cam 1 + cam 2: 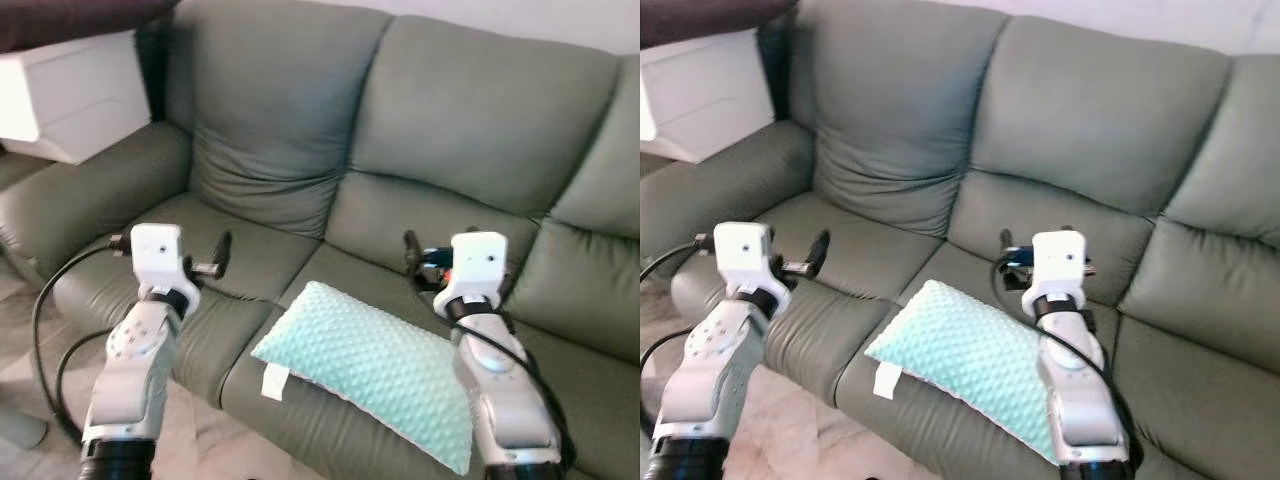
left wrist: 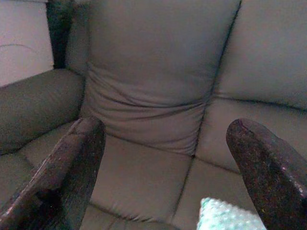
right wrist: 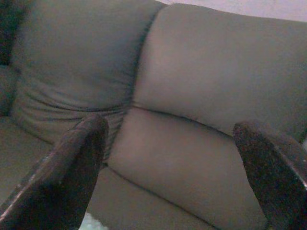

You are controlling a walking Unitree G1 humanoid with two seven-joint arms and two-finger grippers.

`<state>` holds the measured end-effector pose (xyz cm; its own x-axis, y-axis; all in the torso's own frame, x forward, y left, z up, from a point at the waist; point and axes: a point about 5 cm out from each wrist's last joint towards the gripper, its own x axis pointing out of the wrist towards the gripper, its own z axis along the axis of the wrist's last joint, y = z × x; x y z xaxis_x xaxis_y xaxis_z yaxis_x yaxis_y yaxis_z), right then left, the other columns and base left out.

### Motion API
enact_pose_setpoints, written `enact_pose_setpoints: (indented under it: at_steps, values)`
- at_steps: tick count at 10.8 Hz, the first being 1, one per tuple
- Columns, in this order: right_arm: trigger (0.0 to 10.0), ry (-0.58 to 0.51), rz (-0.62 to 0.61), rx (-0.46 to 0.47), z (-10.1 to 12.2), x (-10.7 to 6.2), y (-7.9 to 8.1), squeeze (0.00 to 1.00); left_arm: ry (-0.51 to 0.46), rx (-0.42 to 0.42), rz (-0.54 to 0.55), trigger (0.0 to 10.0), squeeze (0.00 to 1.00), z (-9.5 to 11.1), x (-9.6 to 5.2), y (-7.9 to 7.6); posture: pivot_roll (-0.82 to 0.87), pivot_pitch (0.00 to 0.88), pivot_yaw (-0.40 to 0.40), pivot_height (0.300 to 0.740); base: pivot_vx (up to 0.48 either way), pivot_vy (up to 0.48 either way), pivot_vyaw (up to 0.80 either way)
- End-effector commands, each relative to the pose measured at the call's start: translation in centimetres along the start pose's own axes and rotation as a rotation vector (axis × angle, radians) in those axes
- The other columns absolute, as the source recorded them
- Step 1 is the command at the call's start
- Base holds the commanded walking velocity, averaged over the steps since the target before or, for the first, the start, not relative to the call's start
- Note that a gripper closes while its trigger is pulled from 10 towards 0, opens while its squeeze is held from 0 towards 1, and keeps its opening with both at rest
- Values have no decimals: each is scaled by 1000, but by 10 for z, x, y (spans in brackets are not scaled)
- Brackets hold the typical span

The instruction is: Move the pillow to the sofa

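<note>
While both arms reach forward over the seat, the pillow (image 1: pixel 370 368) lies flat on the sofa (image 1: pixel 420 140), across the front part of the middle seat cushion and running diagonally toward the robot's right. It is a pale mint green rectangle with a raised dotted texture, plump in the middle, and a small white tag hangs from its near left corner over the seat's front edge. One far corner of it also shows low in the left wrist view.

The sofa is grey-green, leather-like, with soft puffed back cushions and deep seams between the seats; its left armrest (image 1: pixel 80 195) curves down toward a pale tiled floor (image 1: pixel 40 370).

Beyond that armrest stands a white box-like piece of furniture (image 1: pixel 70 95) with a dark top. Black cables loop from the left arm down by the sofa's front.

The left end effector (image 1: pixel 222 255) hovers above the left seat cushion, just left of the pillow and apart from it, its fingers spread wide and empty. The right end effector (image 1: pixel 412 255) hovers above the middle seat behind the pillow, likewise wide open and holding nothing.
</note>
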<state>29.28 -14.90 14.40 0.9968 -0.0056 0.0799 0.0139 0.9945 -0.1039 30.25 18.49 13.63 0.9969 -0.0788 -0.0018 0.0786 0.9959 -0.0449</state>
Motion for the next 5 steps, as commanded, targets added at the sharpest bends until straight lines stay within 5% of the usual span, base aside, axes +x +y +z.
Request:
enact_pose_setpoints:
  at_steps: [1, 5]
  values:
    - [10000, -9, -10, 11, 4, 4, -1, 0, 8, -13, 10, 10000, 0, 0, 0, 0, -76, 42, -26, 740, 0, 0, 0]
    - [10000, -10, -15, 12, 5, 7, -2, 0, 30, -15, -26, 10000, 0, -3, 1, -11, -85, 49, -29, 740, 0, 0, 0]
